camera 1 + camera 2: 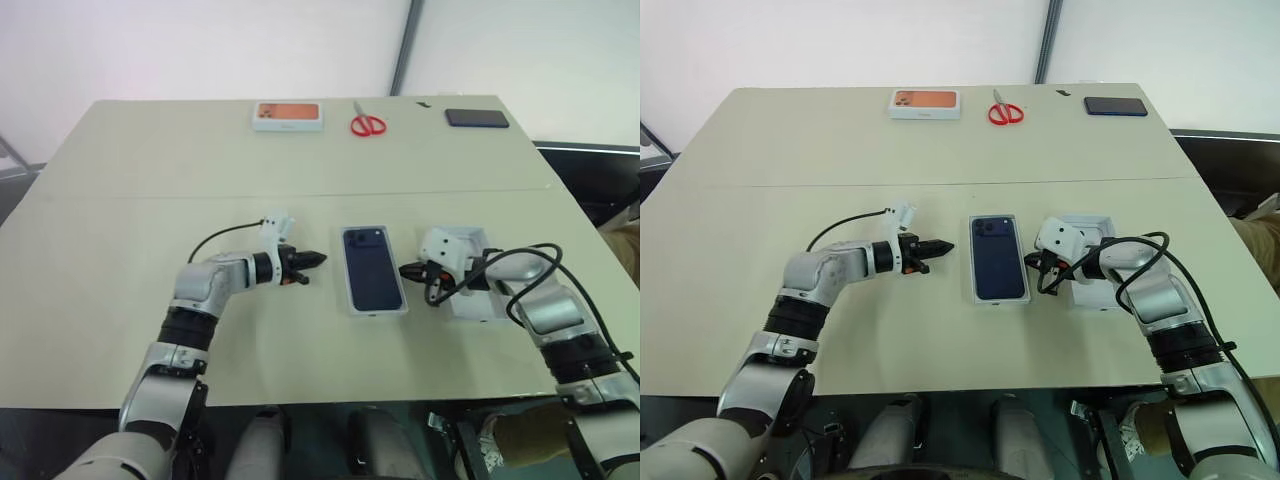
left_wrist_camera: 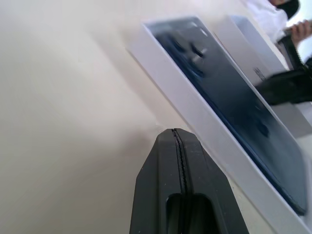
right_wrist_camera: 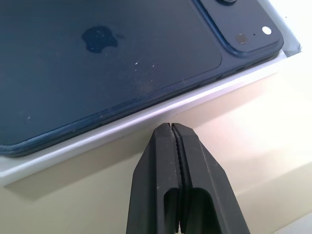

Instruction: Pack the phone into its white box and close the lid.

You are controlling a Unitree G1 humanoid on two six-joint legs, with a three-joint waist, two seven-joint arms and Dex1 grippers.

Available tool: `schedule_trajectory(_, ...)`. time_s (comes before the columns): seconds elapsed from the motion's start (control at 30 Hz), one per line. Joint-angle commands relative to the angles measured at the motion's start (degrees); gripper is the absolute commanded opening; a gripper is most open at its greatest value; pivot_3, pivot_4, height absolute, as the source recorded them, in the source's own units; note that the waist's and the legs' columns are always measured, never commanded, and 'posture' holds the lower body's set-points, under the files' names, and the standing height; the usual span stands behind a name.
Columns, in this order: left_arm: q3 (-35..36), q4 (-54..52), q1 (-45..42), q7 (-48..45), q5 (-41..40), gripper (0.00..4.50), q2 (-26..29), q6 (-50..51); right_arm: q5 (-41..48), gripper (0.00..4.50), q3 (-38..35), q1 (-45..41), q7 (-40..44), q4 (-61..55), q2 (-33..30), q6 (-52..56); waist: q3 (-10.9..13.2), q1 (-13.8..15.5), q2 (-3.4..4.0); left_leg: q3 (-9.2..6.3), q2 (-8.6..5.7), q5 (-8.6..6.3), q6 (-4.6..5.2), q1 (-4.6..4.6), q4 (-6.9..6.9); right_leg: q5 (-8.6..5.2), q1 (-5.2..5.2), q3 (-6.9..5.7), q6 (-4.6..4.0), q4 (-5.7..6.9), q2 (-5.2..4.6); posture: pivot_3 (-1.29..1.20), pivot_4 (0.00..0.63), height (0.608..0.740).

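A broad beige table (image 1: pixel 150 250) with a matte, smooth top and a faint seam running across it takes up most of the left eye view. Just right of centre in the lower half sits the white box (image 1: pixel 350 290), a shallow rectangular tray with a thin, crisp rim. The phone (image 1: pixel 372 268) lies inside it, back up: a glossy dark navy slab with rounded corners, its camera cluster at the end nearer the top of the frame. In the right wrist view the phone's back shows fine dust specks, a faint logo and a raised camera block with a small pale dot beside the lens.

To the right of the box, partly under the right arm, lies the lid (image 1: pixel 1092 262), white, tray-sized, with low walls, its pale inner face turned up.

Along the top edge of the frame stand a white box with an orange top (image 1: pixel 287 115), red-handled scissors (image 1: pixel 367 123) with thin metal blades, and a flat black slab (image 1: pixel 477 118), spaced well apart from one another.

The left gripper (image 1: pixel 318 259) hangs left of the box, near it but apart, black fingers clenched together on nothing. The right gripper (image 1: pixel 403 270) sits just beside the box's right rim, its fingers (image 3: pixel 165 165) pressed tight together, ridged inner faces meeting, empty.
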Motion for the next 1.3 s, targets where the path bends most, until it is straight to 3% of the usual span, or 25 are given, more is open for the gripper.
schedule_trajectory(0.03, 0.97, -0.69, -0.49, -1.33, -0.16, 0.00, 0.06, -1.80, 0.56, 0.04, -1.12, 0.90, -0.02, -1.84, -1.38, 0.34, 0.00, 0.06, 0.00, 0.00, 0.00, 0.00, 0.01, 0.00, 0.03, 0.00, 0.01, 0.00, 0.00, 0.00, 0.00, 0.00, 0.150, 0.740)
schedule_trajectory(0.3, 4.12, -4.37, 1.60, -0.90, -0.36, 0.00, 1.93, -4.68, 3.02, 0.04, -4.20, 5.00, 0.60, -5.36, -4.84, 2.23, 0.00, 0.00, 0.00, -0.01, 0.00, -0.02, 0.04, 0.00, 0.08, 0.00, 0.05, 0.00, 0.00, 0.00, -0.01, 0.00, 0.150, 0.740)
schedule_trajectory(0.47, 5.91, -9.31, 4.69, -4.01, -2.42, 0.00, 5.29, -4.86, 6.76, 0.04, -7.09, 3.87, -1.79, -6.20, -2.48, 6.05, 0.01, -0.28, 0.02, 0.00, 0.03, -0.03, 0.04, 0.02, 0.06, 0.00, 0.04, 0.01, 0.00, 0.01, 0.01, 0.00, 0.150, 0.740)
schedule_trajectory(0.5, 6.48, -10.53, 5.27, -4.83, -3.42, 0.25, 5.89, -4.37, 7.94, 0.01, -7.92, 3.49, -2.10, -6.19, -2.09, 7.80, 0.01, -0.28, 0.02, 0.00, 0.04, -0.03, 0.04, 0.02, 0.07, 0.00, 0.04, 0.02, 0.00, 0.02, 0.02, 0.00, 0.150, 0.740)
schedule_trajectory(0.6, 8.77, -14.79, 7.29, -7.28, -6.02, 1.27, 7.90, -5.00, 11.41, 0.84, -10.46, 3.08, -2.61, -6.70, -1.52, 11.45, 0.02, -0.11, 0.04, -0.01, 0.05, -0.03, 0.04, 0.01, 0.07, 0.00, 0.04, 0.02, 0.00, 0.02, 0.01, 0.00, 0.150, 0.740)
schedule_trajectory(0.8, 12.89, -19.84, 16.29, -16.52, -6.03, 4.17, 17.27, -15.26, 12.19, 3.80, -12.18, 4.29, -6.48, -9.20, -1.99, 14.51, 0.05, -0.28, 0.10, 0.08, 0.07, -0.04, 0.07, 0.04, -0.01, -0.01, 0.00, 0.11, -0.02, 0.00, 0.00, 0.00, 0.150, 0.740)
schedule_trajectory(0.83, 13.99, -20.57, 17.80, -17.90, -6.73, 4.18, 18.62, -16.21, 11.77, 4.28, -12.02, 4.90, -6.66, -10.07, -2.73, 15.05, 0.05, -0.18, 0.11, 0.07, 0.07, -0.04, 0.07, 0.03, -0.01, -0.01, -0.01, 0.09, -0.03, 0.00, 0.01, 0.00, 0.150, 0.740)
schedule_trajectory(0.93, 15.52, -22.32, 20.96, -20.38, -6.93, 4.18, 20.45, -20.29, 7.98, 4.28, -11.62, 6.00, -10.50, -10.87, -4.29, 14.39, 0.07, 0.13, 0.14, 0.09, 0.11, -0.07, 0.11, 0.01, 0.00, -0.02, -0.02, 0.10, -0.06, -0.03, -0.03, 0.00, 0.150, 0.740)
schedule_trajectory(1.07, 15.12, -23.37, 23.80, -23.53, -6.41, 4.18, 21.12, -25.19, 12.79, 4.28, -13.18, 7.78, -11.43, -18.86, -4.22, 26.22, 0.07, 0.21, 0.14, 0.09, 0.10, -0.08, 0.14, -0.03, 0.06, -0.11, 0.03, 0.09, -0.22, -0.10, -0.09, 0.00, 0.150, 0.740)
schedule_trajectory(1.17, 15.06, -23.27, 24.66, -24.30, -6.45, 4.18, 21.02, -26.93, 10.57, 4.28, -12.94, 9.93, -15.77, -25.12, -5.08, 31.19, 0.08, 0.08, 0.15, 0.07, 0.29, -0.12, 0.20, -0.03, 0.03, -0.04, 0.01, 0.09, -0.09, -0.10, -0.06, 0.00, 0.150, 0.740)
schedule_trajectory(1.3, 14.54, -22.89, 24.73, -25.56, -7.09, 4.18, 21.03, -27.59, 13.42, 4.28, -16.41, 11.24, -20.74, -32.32, -3.74, 47.07, 0.08, 0.07, 0.15, 0.12, 0.35, -0.12, 0.20, -0.03, 0.04, -0.10, 0.00, 0.09, -0.20, -0.10, 0.00, 0.00, 0.150, 0.740)
